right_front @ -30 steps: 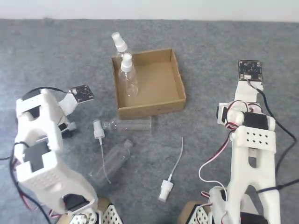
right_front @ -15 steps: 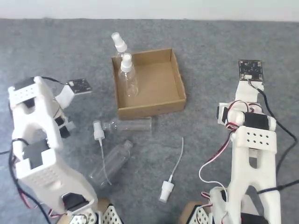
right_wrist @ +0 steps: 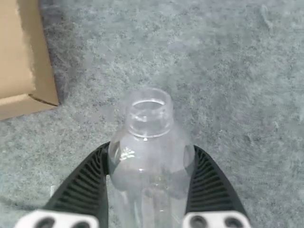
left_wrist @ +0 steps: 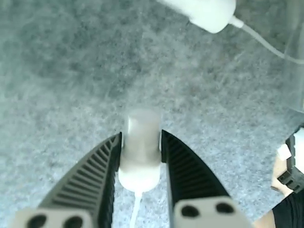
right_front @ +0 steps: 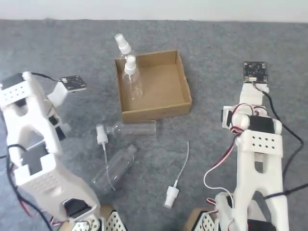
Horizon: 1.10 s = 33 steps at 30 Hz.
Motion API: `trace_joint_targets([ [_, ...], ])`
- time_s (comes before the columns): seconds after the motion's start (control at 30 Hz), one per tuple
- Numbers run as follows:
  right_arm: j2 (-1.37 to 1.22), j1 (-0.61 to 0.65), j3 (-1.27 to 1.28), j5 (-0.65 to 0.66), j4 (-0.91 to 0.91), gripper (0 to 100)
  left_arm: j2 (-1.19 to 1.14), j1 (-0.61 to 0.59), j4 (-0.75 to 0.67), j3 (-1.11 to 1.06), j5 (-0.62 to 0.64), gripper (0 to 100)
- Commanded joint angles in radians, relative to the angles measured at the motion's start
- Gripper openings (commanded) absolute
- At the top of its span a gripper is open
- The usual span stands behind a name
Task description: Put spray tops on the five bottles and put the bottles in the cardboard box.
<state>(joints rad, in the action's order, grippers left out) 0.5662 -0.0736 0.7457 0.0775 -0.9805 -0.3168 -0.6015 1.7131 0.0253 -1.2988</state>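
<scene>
Ribbed black fingers of the left gripper pinch a white plastic spray top, its thin tube trailing, over the grey carpeted table. The right gripper clasps a clear plastic bottle, neck open, to the right of the brown cardboard box. Judged progress: one capped bottle stands in the box, and a second capped bottle shows at its far left corner. A lying bottle and a nearer lying bottle lack tops, with a loose spray top and a nearer loose top beside them. Three cappings and three or four placements remain. The clasped bottle's base is cut off, and contact between the second capped bottle and the box cannot be told.
</scene>
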Motion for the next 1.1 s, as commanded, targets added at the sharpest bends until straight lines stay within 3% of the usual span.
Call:
trace_joint_targets([
  [0.0,0.058,0.031,-0.017,0.021,-0.018,3.9,0.13,-0.026,0.04,0.051,0.014,1],
  [0.5,0.234,0.13,0.032,0.021,-0.085,3.9,0.37,-0.032,0.023,-0.004,0.157,1],
  [0.9,0.344,0.242,0.049,0.012,-0.085,3.8,0.486,0.0,-0.15,-0.03,0.557,1],
  [1.07,0.357,0.285,0.049,-0.081,-0.085,3.8,0.586,0.074,-0.264,-0.165,0.698,1],
])
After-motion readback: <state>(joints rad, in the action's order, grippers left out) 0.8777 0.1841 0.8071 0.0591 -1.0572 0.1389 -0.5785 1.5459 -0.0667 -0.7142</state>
